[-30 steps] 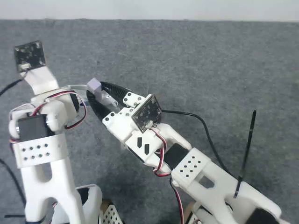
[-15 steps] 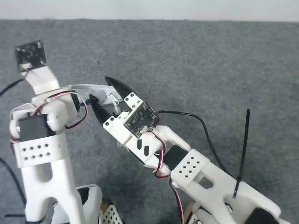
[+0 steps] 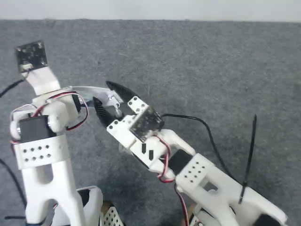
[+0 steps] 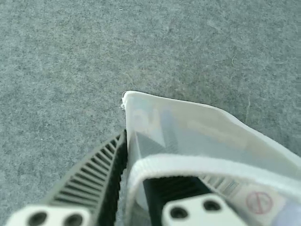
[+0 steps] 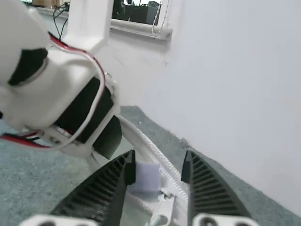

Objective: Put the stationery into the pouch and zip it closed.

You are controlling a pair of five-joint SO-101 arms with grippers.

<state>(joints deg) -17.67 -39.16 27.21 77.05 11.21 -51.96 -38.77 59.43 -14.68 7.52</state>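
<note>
Upper left of centre in the high view, the pouch (image 3: 84,89) sits pinched by one wall in the left gripper (image 4: 134,141), which is clamped on it. Thin translucent film, likely light, floppy and slippery; the stiffer zip edge looks the better hold. The right arm stretches up from lower right, right gripper (image 5: 159,160) part open, straddling a small lilac block (image 5: 143,178) at the pouch rim.

pouch (image 4: 202,123) cut off at edge, contents (image 4: 165,133) blurred
</note>
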